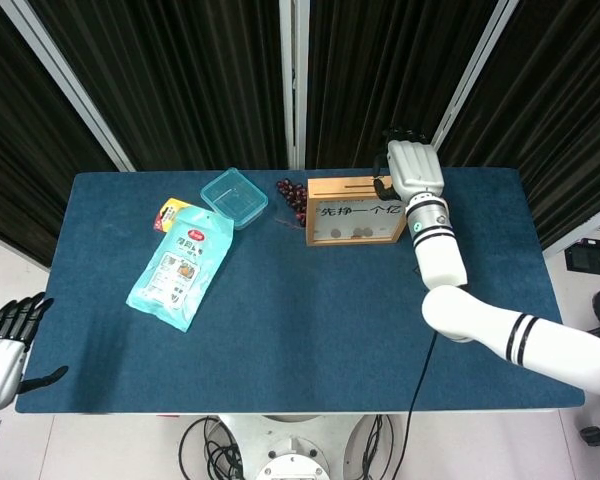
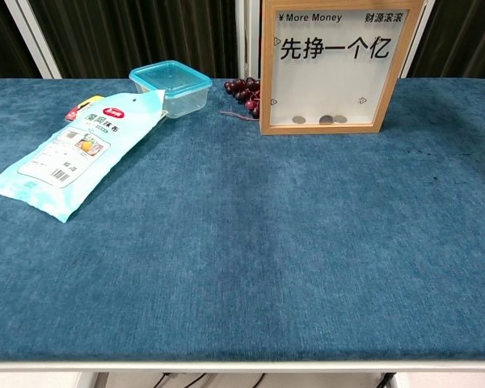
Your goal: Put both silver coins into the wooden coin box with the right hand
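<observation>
Where right hand (image 1: 413,168) hovers: coin box (image 1: 363,209) top.

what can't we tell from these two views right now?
- Right hand, head view: fingers point away over the wooden coin box; its own back hides whether it holds a coin. Chest view misses it.
- Box slot: the hand covers its right end.
- Coins in box, chest view: small, overlapping; count unclear.
- Left hand: cut by the frame edge.
</observation>
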Motion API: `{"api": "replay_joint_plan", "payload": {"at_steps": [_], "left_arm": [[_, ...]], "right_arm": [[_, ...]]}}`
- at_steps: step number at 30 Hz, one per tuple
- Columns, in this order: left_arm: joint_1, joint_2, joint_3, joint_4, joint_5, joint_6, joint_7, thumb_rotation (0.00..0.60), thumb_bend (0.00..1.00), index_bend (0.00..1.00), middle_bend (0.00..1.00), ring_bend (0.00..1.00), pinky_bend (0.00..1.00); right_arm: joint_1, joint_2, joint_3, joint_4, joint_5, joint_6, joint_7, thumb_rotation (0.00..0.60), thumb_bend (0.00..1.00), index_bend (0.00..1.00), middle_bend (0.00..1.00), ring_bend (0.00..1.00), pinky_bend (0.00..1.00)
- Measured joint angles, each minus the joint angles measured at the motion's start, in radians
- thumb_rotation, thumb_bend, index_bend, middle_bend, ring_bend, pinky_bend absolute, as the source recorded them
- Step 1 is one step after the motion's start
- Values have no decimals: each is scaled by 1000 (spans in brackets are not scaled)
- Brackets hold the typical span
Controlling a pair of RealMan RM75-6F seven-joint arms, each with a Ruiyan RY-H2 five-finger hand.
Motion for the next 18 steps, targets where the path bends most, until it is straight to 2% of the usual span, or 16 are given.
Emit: {"api": "replay_joint_plan", "payload": {"at_steps": [8,18], "left_arm": [[-7,1,0,10,-4,-15,-17,600,35,0,0,0,0],[-7,-2,0,25,-4,-11,-34,600,36,0,0,0,0]], "right_arm": [[56,-47,-56,84,64,-19,-47,600,372,784,126,0,0],[73,-71,-84,110,59,-27,-40,600,372,784,124,0,0]]}}
